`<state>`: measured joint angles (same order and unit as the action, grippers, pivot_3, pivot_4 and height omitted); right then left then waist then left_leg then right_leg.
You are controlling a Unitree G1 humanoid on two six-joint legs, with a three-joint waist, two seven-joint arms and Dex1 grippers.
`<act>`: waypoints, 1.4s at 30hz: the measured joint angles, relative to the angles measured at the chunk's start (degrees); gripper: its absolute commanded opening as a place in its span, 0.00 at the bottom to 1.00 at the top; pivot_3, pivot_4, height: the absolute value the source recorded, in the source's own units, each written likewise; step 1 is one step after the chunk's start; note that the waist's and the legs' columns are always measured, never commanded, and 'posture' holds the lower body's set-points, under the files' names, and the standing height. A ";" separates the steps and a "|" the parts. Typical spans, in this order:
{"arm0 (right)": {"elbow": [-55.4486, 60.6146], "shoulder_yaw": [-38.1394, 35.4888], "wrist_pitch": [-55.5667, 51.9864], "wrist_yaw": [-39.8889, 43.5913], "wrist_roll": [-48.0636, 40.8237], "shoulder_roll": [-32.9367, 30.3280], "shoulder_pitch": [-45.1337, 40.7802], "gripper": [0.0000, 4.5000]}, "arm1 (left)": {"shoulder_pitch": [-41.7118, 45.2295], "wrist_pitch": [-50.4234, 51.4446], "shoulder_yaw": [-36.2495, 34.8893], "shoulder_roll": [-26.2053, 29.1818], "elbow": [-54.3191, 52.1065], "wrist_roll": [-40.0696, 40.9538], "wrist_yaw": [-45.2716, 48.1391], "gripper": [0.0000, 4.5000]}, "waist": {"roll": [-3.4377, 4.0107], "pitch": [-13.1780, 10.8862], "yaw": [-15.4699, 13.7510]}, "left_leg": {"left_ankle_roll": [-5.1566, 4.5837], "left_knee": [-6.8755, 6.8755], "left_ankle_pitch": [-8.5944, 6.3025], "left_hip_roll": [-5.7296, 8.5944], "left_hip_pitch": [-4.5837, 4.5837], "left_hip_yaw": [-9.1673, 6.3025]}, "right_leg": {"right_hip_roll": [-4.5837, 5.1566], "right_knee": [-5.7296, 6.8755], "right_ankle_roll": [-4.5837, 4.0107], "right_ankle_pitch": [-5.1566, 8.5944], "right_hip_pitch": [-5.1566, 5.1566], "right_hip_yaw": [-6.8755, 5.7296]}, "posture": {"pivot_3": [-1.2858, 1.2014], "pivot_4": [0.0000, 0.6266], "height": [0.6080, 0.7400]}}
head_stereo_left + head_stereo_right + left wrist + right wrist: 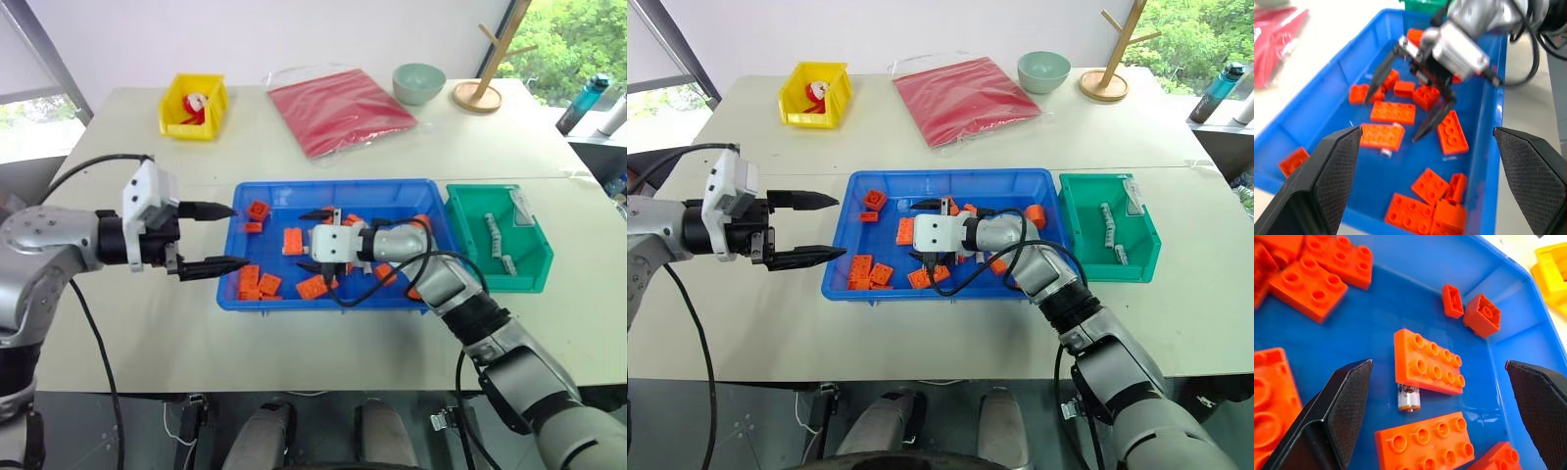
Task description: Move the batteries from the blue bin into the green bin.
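— Over the shallow bright-blue plastic tray [431, 201], what is the right gripper [319, 242] doing?

— It hangs low among the flat orange toy bricks [1428, 361], its two black fingers spread wide apart and holding nothing. One small grey-silver cylindrical battery [1408, 397] lies on the tray floor between them, half tucked under the edge of a long brick.

— And the left gripper [214, 238]?

— At the tray's left rim, fingers apart too, empty. A few more batteries [493, 233] already lie in the small deep green plastic bin [530, 262] just right of the tray.

— What could go wrong?

— The battery touches that brick. Closing now, I judge the fingers may pinch the brick along with it, or nudge the battery further underneath. Being round, it could also roll away from a glancing finger.
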<state>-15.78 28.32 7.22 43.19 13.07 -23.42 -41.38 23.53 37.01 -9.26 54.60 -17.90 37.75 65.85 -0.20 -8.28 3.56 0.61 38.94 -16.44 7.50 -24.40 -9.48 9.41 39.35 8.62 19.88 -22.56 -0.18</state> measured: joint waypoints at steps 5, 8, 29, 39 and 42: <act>-5.26 0.02 6.26 -3.41 2.86 1.64 -0.51 0.72 | 0.50 1.36 1.02 -0.60 0.38 0.65 0.22 1.00 | 0.00 0.00 0.61 | 0.04 -0.05 0.02 -0.04 0.00 -0.06 | -0.06 0.05 0.00 0.00 -0.06 0.00 | 0.52 0.24 0.82; -6.05 -0.09 8.53 -4.31 3.57 2.34 -0.50 0.37 | -0.16 1.54 1.12 -0.58 0.11 1.14 0.56 1.00 | 0.00 0.00 0.65 | 0.04 -0.06 0.02 -0.05 0.01 -0.07 | -0.09 0.06 0.00 0.00 -0.06 0.00 | 0.52 0.24 0.82; -12.70 -10.68 -9.52 -6.93 -8.18 14.99 -6.00 0.00 | -0.85 1.21 2.20 -1.10 -0.19 0.35 0.38 1.00 | -0.01 0.01 0.58 | 0.17 -0.04 0.03 -0.17 0.05 -0.30 | -0.32 0.01 0.00 0.00 0.09 0.05 | 0.52 0.24 0.82; -12.62 -13.45 -17.07 -2.50 -11.63 14.09 -9.20 0.51 | -0.81 1.08 2.32 -1.15 -0.21 0.26 0.29 1.00 | 0.02 -0.01 0.81 | 0.18 -0.03 0.03 -0.16 0.03 -0.31 | -0.31 0.12 0.00 0.00 0.02 0.06 | 0.52 0.24 0.82; -3.82 -13.51 -21.21 2.40 -13.96 11.26 -8.06 0.51 | -0.92 1.05 2.29 -1.15 -0.26 0.26 0.20 1.00 | 0.02 -0.01 0.75 | 0.18 -0.03 0.03 -0.16 0.03 -0.32 | -0.31 0.13 -0.01 0.00 0.02 0.07 | 0.52 0.24 0.82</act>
<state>-19.59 14.81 -13.99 45.60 -0.89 -12.16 -49.44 22.62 38.06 -6.97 53.44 -18.16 38.01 66.04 -0.18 -8.29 4.31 0.78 38.91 -16.41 7.34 -24.37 -9.79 9.10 39.49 8.62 19.88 -22.54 -0.10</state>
